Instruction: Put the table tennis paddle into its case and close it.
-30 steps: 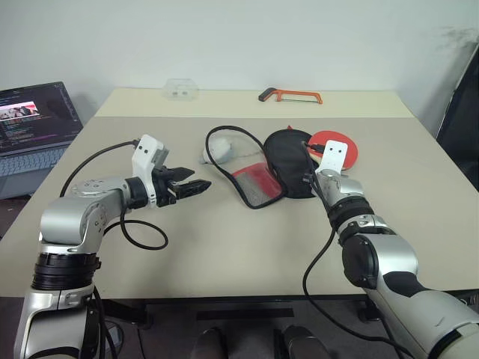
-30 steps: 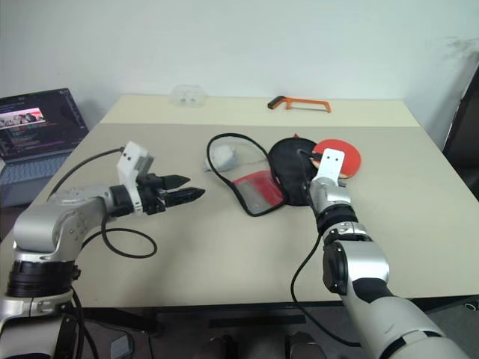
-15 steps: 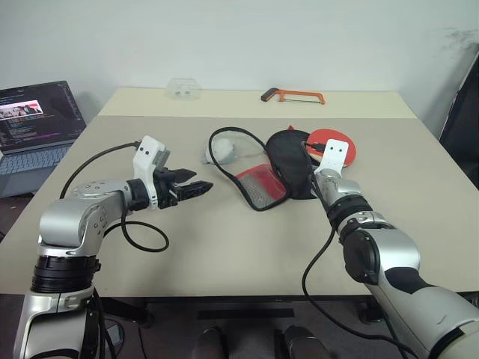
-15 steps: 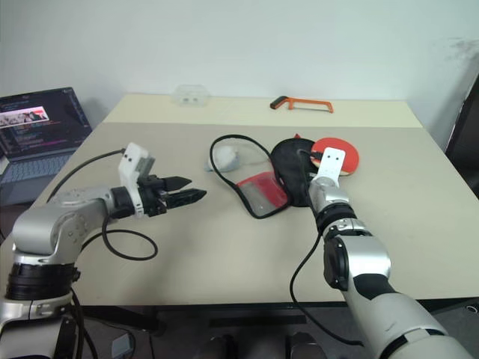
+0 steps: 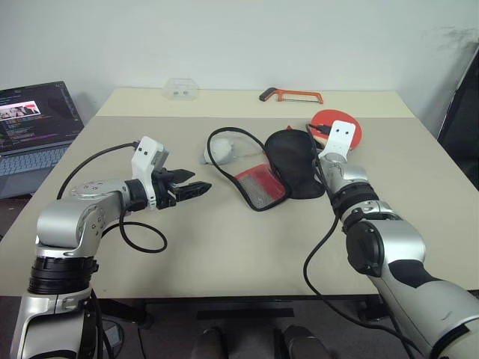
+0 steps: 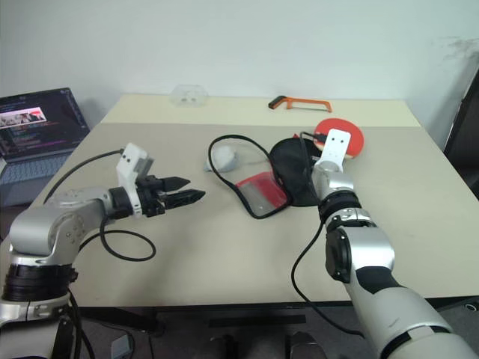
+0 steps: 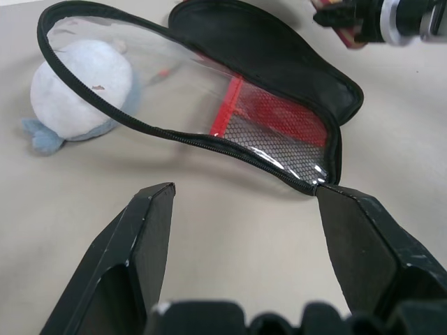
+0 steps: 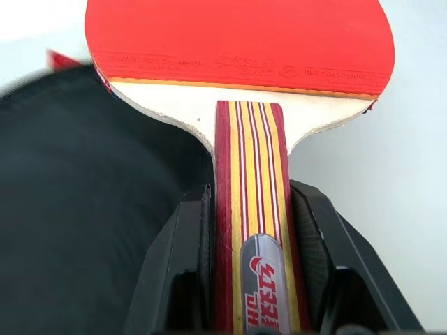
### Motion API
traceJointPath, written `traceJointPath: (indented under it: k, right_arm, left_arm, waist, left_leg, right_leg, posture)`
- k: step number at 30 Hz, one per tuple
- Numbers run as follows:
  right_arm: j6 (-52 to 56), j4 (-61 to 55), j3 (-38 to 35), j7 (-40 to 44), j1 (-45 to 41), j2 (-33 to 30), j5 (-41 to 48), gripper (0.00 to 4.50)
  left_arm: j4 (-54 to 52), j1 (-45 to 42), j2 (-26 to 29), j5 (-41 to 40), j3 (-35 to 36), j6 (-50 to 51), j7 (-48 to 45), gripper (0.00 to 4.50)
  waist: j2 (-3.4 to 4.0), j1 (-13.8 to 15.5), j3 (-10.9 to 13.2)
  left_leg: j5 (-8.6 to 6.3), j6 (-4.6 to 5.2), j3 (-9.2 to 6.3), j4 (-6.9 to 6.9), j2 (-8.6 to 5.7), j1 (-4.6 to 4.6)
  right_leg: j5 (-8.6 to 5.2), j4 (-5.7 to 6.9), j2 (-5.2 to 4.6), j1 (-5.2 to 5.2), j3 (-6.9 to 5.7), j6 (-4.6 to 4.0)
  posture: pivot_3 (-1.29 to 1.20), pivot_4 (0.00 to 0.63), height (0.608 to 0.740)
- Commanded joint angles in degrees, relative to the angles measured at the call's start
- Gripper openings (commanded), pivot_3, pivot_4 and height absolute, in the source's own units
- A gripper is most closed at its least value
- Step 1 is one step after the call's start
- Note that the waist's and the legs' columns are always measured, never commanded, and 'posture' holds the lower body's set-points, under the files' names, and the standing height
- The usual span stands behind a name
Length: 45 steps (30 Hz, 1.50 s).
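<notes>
Right wrist view shows you the right gripper point(image 8: 248, 230) clamped on the striped handle of the paddle point(image 8: 241, 42), its red face lifted just past the far edge of the black case point(image 5: 288, 161). Your left gripper point(image 5: 196, 187) hangs spread apart over the table point(image 5: 224, 247), facing the case's unzipped mesh flap.

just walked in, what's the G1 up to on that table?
It is packing a bat. The right claw is shut on the striped wooden handle of the round red-faced table tennis paddle, holding it just above the table beside the black fabric zip case. The case lies unzipped, its red mesh flap folded out. The left claw hangs open facing the case, touching nothing.
</notes>
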Motion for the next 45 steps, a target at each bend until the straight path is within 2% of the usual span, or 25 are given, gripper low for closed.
traceJointPath:
  k: [1, 8, 23, 30, 45]
  right_arm:
    - [2.1, -4.7, 2.4, 4.6, -1.8, 2.3, 0.3, 1.24]
    - [7.1, -9.1, 5.5, 7.3, 1.7, 5.9, -0.6, 1.24]
    - [16.9, -23.3, 8.5, 9.0, 8.9, 3.8, -2.1, 1.24]
    - [20.4, -29.5, 9.7, 10.4, 12.3, 5.1, -2.4, 1.24]
    - [24.3, -35.7, 11.4, 11.3, 14.9, 6.1, -3.1, 1.24]
  left_arm:
    - [-1.1, -0.9, 0.8, -0.5, 1.7, -1.0, -0.2, 3.49]
    - [-1.9, -0.2, 1.1, -0.9, 2.3, -0.4, -0.1, 3.49]
    - [-2.5, 0.5, 0.9, -0.9, 2.7, 0.0, 0.3, 3.49]
    - [-2.0, 0.2, 0.8, -0.7, 2.3, -0.1, 0.0, 3.49]
    - [-2.3, 0.6, 1.2, -0.9, 2.9, 0.2, 0.0, 3.49]
  waist:
    - [0.00, -0.2, 0.0]
    - [0.00, -0.1, 0.0]
    - [0.00, 0.0, 0.0]
    - [0.00, 0.0, 0.0]
    - [0.00, 0.0, 0.0]
  left_leg:
    - [0.00, 0.00, 0.00, 0.00, 0.00, 0.00]
    - [0.00, 0.00, -0.02, -0.02, 0.06, 0.00]
    - [0.00, 0.00, -0.02, 0.00, 0.00, -0.02]
    - [0.00, -0.01, -0.02, 0.00, 0.01, -0.02]
    - [0.00, -0.01, -0.03, 0.00, 0.02, -0.02]
  right_leg:
    - [0.00, 0.00, 0.01, 0.00, 0.00, 0.00]
    - [0.00, 0.02, 0.06, -0.02, -0.01, -0.01]
    - [0.00, 0.01, -0.01, -0.02, -0.03, -0.01]
    - [0.00, 0.02, 0.01, -0.02, -0.01, -0.01]
    - [0.00, 0.02, 0.02, -0.02, -0.03, -0.01]
  posture:
    - [0.00, 0.150, 0.740]
    - [0.00, 0.150, 0.740]
    - [0.00, 0.150, 0.740]
    - [0.00, 0.150, 0.740]
    - [0.00, 0.150, 0.740]
